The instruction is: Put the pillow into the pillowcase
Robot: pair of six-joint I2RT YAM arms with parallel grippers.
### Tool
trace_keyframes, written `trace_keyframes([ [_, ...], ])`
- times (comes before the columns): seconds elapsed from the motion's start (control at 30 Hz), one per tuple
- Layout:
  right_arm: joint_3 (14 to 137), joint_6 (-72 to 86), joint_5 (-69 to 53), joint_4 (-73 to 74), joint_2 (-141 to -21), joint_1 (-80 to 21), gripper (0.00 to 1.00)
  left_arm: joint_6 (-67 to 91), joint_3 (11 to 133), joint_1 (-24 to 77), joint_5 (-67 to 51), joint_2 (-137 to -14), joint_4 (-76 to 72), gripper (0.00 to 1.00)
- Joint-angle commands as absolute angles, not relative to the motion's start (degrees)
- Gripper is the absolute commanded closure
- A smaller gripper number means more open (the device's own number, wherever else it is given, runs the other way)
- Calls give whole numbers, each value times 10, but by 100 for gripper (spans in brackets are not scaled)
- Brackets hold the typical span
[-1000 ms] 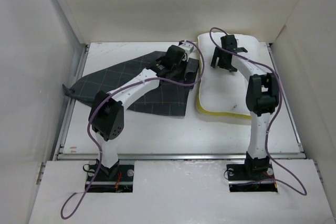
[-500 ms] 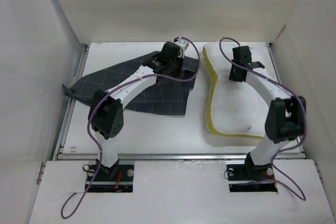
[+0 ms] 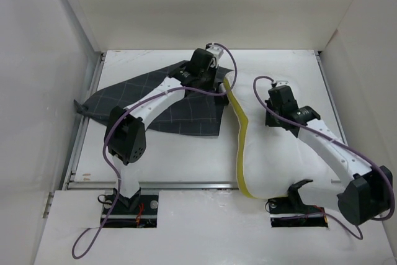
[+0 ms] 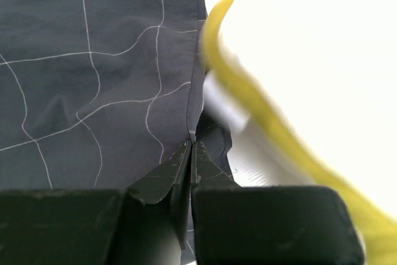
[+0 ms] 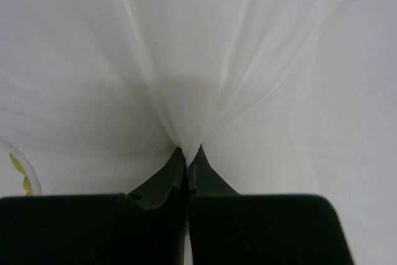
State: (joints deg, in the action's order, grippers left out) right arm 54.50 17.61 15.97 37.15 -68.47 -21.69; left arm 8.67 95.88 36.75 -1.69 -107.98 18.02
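Your left gripper (image 4: pixel 191 139) was clamped tight on the right-hand edge of the pillowcase (image 3: pixel 158 107), jaws closed on the fabric. Your right gripper (image 5: pixel 187 152) was pinched on a bunched fold of the pillow (image 3: pixel 276 159). The pillowcase lay spread over the far left of the table (image 3: pixel 180 153). The pillow sat just right of it, yellow band (image 3: pixel 238 153) facing the case, near corner overhanging the front edge.

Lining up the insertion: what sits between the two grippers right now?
Only the pillow, its yellow band and white fabric, as the top view shows. The left gripper pinches the pillowcase, the right gripper the pillow.
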Motion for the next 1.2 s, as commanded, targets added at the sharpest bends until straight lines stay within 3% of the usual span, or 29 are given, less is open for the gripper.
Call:
trace_keyframes([
  [0.0, 546, 201, 155, 386, -642, -270, 100, 95, 994, 368, -18, -1047, 186, 100],
  [0.23, 527, 276, 184, 396, -677, -372, 100, 95, 994, 368, -18, -1036, 192, 100],
  [0.57, 548, 299, 221, 379, -763, -377, 100, 108, 928, 381, 4, -973, 166, 100],
  [0.87, 547, 250, 164, 234, -772, -478, 100, 126, 939, 381, 33, -981, 199, 100],
  [0.97, 547, 242, 156, 218, -789, -478, 78, 142, 890, 381, 28, -958, 199, 100],
  [1.03, 560, 242, 189, 227, -796, -478, 52, 156, 857, 381, 45, -946, 220, 100],
  [1.1, 572, 242, 212, 255, -796, -478, 34, 186, 837, 381, 80, -924, 239, 100],
  [1.13, 578, 242, 230, 263, -796, -478, 17, 197, 818, 386, 89, -916, 258, 100],
  [1.17, 590, 247, 230, 268, -796, -473, 13, 206, 810, 386, 96, -907, 265, 100],
])
